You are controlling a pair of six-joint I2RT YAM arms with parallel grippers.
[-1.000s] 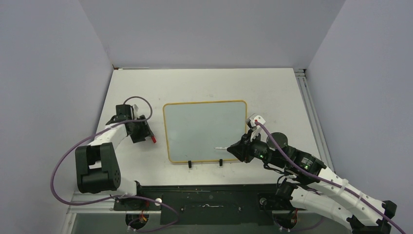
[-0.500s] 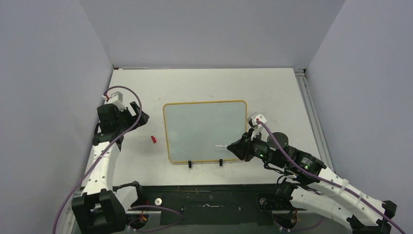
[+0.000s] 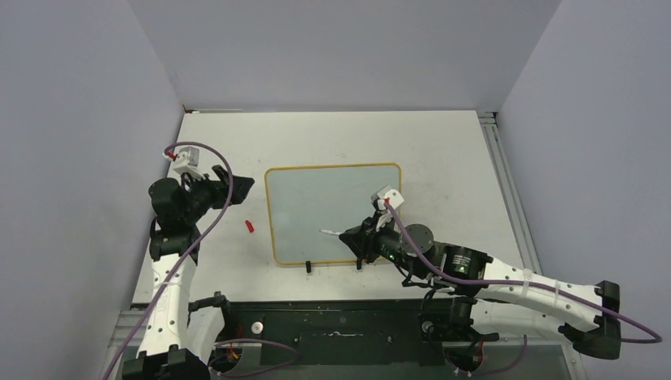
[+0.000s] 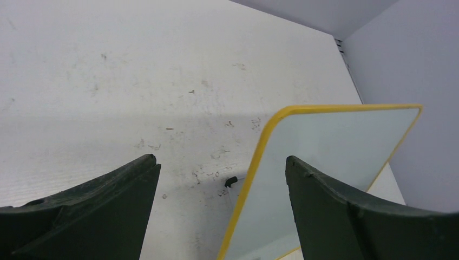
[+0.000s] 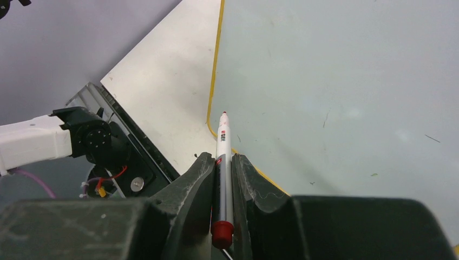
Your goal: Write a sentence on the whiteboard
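Yellow-orange edging frames the whiteboard (image 3: pixel 332 198), which lies flat at the middle of the table (image 3: pixel 443 158) with its two black feet toward you. Its pale face is bare, and no letter of the sentence shows on it yet. Your right gripper (image 5: pixel 223 162) is closed snugly on a white marker (image 5: pixel 223 138). The barrel runs along the channel between the two fingers and the red-tipped nib sticks out ahead, a grip that likely keeps the pen from twisting under writing pressure. The nib sits over the board's near-left part, a little in from the frame. It hovers well above the surface. Judging from the open left gripper, you are carrying the marker toward it, likely to hand it over. Your left gripper (image 4: pixel 221 162) is spread wide and holds nothing. It is raised beside the board's left edge, probably ready to take the marker from the right gripper. A small red cap (image 3: pixel 249 226) lies on the table just left of the frame.
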